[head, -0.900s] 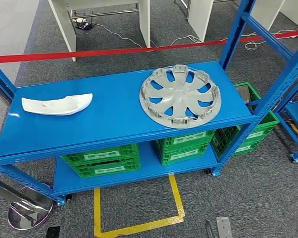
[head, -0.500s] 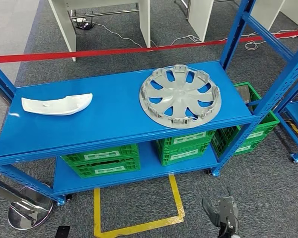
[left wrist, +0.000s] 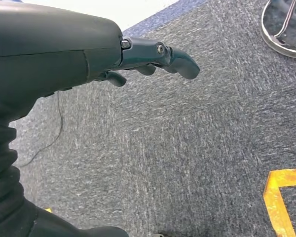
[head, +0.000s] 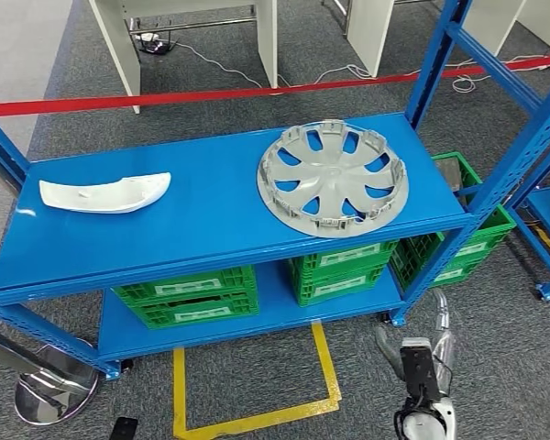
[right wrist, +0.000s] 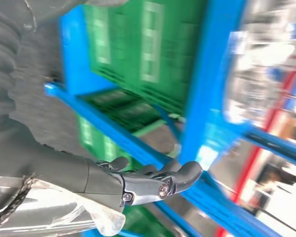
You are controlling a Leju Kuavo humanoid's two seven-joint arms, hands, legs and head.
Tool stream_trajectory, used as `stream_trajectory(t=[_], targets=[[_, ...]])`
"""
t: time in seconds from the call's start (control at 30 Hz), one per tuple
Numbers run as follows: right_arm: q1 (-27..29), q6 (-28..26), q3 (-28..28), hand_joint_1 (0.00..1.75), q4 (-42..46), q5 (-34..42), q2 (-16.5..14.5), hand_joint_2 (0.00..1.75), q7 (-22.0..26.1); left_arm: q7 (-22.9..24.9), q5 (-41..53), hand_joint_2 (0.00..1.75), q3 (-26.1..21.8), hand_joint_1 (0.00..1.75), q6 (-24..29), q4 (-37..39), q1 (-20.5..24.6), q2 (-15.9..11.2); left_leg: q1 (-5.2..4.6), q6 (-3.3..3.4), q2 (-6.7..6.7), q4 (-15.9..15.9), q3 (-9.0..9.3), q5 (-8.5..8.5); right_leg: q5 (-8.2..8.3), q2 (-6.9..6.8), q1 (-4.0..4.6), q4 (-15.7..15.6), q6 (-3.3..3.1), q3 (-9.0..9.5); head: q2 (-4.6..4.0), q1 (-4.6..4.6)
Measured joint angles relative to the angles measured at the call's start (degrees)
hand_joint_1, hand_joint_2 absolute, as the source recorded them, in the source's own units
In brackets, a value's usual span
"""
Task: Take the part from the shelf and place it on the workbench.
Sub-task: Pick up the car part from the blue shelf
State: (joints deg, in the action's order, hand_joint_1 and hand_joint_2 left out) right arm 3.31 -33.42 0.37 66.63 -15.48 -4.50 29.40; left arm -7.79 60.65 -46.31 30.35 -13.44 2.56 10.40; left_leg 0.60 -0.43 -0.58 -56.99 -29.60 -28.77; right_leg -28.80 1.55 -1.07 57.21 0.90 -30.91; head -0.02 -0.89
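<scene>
The right hand [head: 424, 380] sits low by the floor, near the front right corner of the blue shelf unit [head: 210, 243], fingers apart and holding nothing; in the right wrist view its fingers [right wrist: 165, 180] stretch out straight with green crates [right wrist: 139, 54] and blue shelf beams blurred beyond. That blur suggests the arm is on the move, and my read is that it is starting a reach toward the top shelf.

Up there lie two candidates. The silver wheel cover [head: 333, 179] rests inner face up on the right half of the shelf, its near edge close to the shelf's front lip, well placed for the right arm. The white curved trim piece [head: 106, 193] lies flat on the far left, well apart from it. Which one is "the part" I cannot say for sure; the wheel cover seems the likelier target, being on that hand's side.

The left hand [left wrist: 101, 54] hangs over grey carpet [left wrist: 199, 138], fingers loosely extended and empty, with a bit of yellow floor tape [left wrist: 278, 197] nearby. It looks parked, out of the way.

Green crates [head: 189, 295] fill the lower shelf. The grasp is not yet begun.
</scene>
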Motion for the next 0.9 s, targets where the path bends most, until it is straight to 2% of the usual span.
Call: stream_trajectory(t=[0.33, 0.57, 0.73, 0.9], targets=[[4.16, -3.36, 6.35, 0.00, 20.18, -5.79, 0.44, 1.75, 0.98, 0.77, 2.64, 1.75, -0.01, 0.00, 0.70, 0.13, 0.10, 0.18, 0.00, 0.00, 0.00, 0.00, 0.00, 0.00, 0.00, 0.00, 0.00, 0.01, 0.00, -0.01, 0.00, 0.01], [4.50, -3.07, 14.33, 0.00, 32.09, -6.17, 4.01, 1.75, 0.95, 0.76, 4.18, 1.75, -0.03, 0.00, 1.09, 0.21, 0.25, 0.33, 0.00, 0.00, 0.00, 0.00, -0.01, 0.00, 0.00, 0.01, 0.00, 0.01, 0.00, 0.01, 0.00, 0.01], [2.00, -0.77, 20.13, 0.00, 36.61, -6.29, 6.89, 1.75, 0.31, 0.80, 5.87, 1.75, -0.03, 0.00, 1.10, 0.35, 0.53, 0.34, 0.00, 0.00, 0.00, 0.00, 0.00, 0.01, 0.01, 0.00, 0.00, 0.01, 0.00, 0.01, 0.00, 0.01], [-0.22, 1.33, 23.36, 0.00, 37.95, -7.12, 8.45, 1.75, -1.33, 0.66, 6.89, 1.75, -0.01, 0.00, 1.10, 0.43, 0.62, 0.37, 0.00, 0.00, 0.00, 0.00, 0.00, 0.01, 0.01, 0.03, 0.00, 0.03, 0.00, 0.00, 0.00, 0.00]])
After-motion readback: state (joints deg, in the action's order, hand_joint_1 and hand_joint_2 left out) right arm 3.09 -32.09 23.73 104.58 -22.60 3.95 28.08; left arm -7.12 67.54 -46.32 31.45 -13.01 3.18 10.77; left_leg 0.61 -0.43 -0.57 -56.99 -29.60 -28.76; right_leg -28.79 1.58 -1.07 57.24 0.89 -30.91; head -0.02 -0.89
